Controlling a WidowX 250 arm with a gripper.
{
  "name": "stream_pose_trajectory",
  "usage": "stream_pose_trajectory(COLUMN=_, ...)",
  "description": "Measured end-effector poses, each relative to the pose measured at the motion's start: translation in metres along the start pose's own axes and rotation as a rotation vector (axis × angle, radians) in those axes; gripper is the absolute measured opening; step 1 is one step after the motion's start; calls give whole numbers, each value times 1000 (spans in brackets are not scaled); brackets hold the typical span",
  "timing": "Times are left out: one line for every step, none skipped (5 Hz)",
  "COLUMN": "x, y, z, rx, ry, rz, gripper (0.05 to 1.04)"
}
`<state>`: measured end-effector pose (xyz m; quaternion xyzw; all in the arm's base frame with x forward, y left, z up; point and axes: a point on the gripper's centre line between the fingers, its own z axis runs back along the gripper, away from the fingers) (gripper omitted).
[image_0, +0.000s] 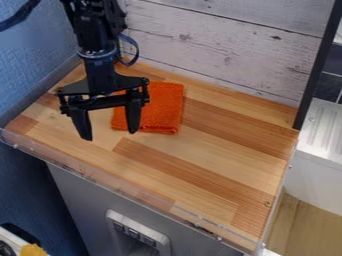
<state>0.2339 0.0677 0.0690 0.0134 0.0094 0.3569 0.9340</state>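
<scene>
At left, a blue wall (33, 65) is bordering the worktop (220, 160). The black gripper (110, 134) is hanging over the worktop's left part, its two fingers spread well apart, pointing down and pinching nothing. To its right, an orange cloth (162, 107), apparently folded, is lying flat near the worktop's back left corner, close to the back edge. The finger nearer the cloth is overlapping it in this view; whether the two are touching cannot be told. As to progress, the cloth is resting unheld, with no lifting or carrying under way; whether handling is yet to begin or is already complete cannot be judged. Behind, a wall of pale boards (220, 55) is running along the back edge. At far right, a black post (314, 70) is standing by the back right corner, beside a white ridged surface (327, 125).
</scene>
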Motion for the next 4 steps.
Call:
stream_pose_trajectory(x=-1, y=-1, z=0, rx=-7, ry=7, rz=4, gripper=998)
stream_pose_trajectory(x=-1, y=0, z=-1, rx=-11, ry=13, rz=5, gripper=997)
stream_pose_trajectory(x=1, y=1, z=-4, rx=-22, ry=18, rz=12, gripper=995)
stream_pose_trajectory(x=5, y=-1, z=-5, rx=-39, ry=4, rz=11, gripper=999)
